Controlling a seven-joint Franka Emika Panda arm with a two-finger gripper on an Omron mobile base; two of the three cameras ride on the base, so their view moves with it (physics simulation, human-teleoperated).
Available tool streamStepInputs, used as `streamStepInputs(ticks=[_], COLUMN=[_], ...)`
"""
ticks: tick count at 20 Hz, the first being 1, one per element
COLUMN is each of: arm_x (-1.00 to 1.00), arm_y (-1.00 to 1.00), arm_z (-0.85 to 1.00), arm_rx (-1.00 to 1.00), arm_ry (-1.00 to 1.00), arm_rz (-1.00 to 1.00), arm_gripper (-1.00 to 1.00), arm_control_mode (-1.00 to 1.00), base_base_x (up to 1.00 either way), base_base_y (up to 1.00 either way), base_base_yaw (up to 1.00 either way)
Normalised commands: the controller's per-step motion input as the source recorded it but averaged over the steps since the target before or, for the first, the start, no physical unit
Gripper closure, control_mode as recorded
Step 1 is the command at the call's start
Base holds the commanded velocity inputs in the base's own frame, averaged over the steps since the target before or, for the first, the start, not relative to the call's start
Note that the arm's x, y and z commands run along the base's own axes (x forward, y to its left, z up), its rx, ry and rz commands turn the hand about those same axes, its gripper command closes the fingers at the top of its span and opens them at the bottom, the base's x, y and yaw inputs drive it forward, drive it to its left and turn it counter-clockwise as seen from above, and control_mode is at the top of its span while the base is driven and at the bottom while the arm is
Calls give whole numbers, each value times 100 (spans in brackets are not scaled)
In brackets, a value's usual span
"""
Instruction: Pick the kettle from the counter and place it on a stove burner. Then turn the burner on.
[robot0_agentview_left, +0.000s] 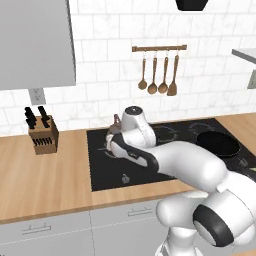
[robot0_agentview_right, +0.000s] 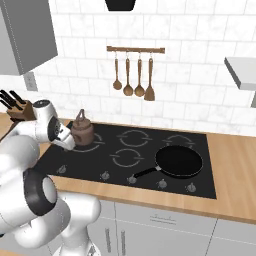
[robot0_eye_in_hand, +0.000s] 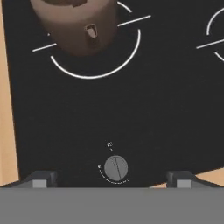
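Bronze-brown and squat, the kettle (robot0_agentview_right: 82, 131) stands upright on a ring-marked burner (robot0_eye_in_hand: 97, 65) at the cooktop's (robot0_agentview_right: 150, 160) far left, lid knob and arched handle pointing up. In the hand view its spout faces 6 o'clock, toward a grey knob (robot0_eye_in_hand: 116, 168) below; the claw (robot0_eye_in_hand: 112, 178) hangs released, fingertips wide apart. The right base view adds a black pan (robot0_agentview_right: 179, 162) at 3 o'clock and the wooden desk (robot0_agentview_right: 235, 170).

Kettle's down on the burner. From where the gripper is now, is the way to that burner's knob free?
Probably yes. In the hand view the knob lies between the open gripper tips, with bare black cooktop around it. The kettle sits farther back on its burner ring, out of the way.
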Motion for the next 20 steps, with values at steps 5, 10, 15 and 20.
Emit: streamStepInputs(ticks=[5,10,15,20], arm_x=[1,0,-9,29], arm_y=[5,24,11,0], arm_z=[-83,-46,-21,-21], arm_rx=[8,-3,-14,-12], arm_ry=[36,29,2,-19], arm_rz=[11,13,2,-1], arm_gripper=[-100,-100,-100,-100], arm_control_mode=[-100,-100,-100,-100], base_base_x=[0,0,0,0], base_base_y=[0,0,0,0], base_base_yaw=[0,0,0,0])
